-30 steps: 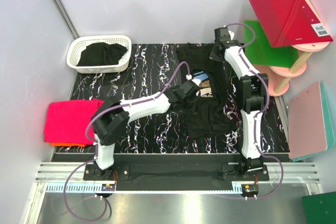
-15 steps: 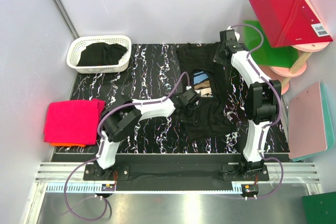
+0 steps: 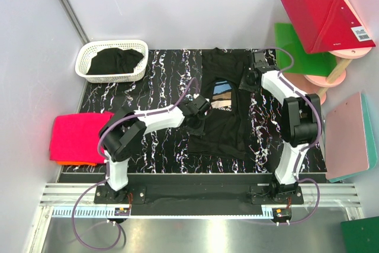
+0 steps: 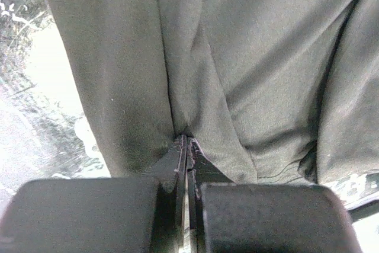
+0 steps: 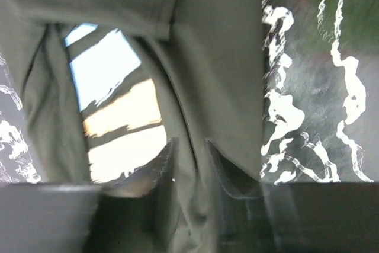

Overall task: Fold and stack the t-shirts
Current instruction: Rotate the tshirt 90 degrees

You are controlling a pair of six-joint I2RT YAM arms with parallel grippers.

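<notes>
A black t-shirt (image 3: 228, 119) with a blue, tan and white print (image 3: 221, 94) lies spread on the dark marbled mat (image 3: 160, 81). My left gripper (image 3: 198, 119) is at its left edge, shut on a pinch of the black cloth (image 4: 249, 57); the jaws (image 4: 186, 140) are pressed together. My right gripper (image 3: 251, 78) is at the shirt's upper right edge, with a fold of the cloth (image 5: 213, 57) between its fingers (image 5: 189, 149); the print (image 5: 118, 111) shows to its left. A folded hot-pink t-shirt (image 3: 80, 134) lies on an orange one (image 3: 74, 162) at the left.
A white lattice basket (image 3: 89, 51) holding a black t-shirt (image 3: 115, 60) stands at the back left. Red (image 3: 325, 19) and green (image 3: 296, 42) boards rest on a pink stand at the back right. A pink board (image 3: 349, 137) lies at the right.
The right gripper has come toward the near side and the left gripper has moved left. The spread shirt now lies straighter, with its lower part shifted left.
</notes>
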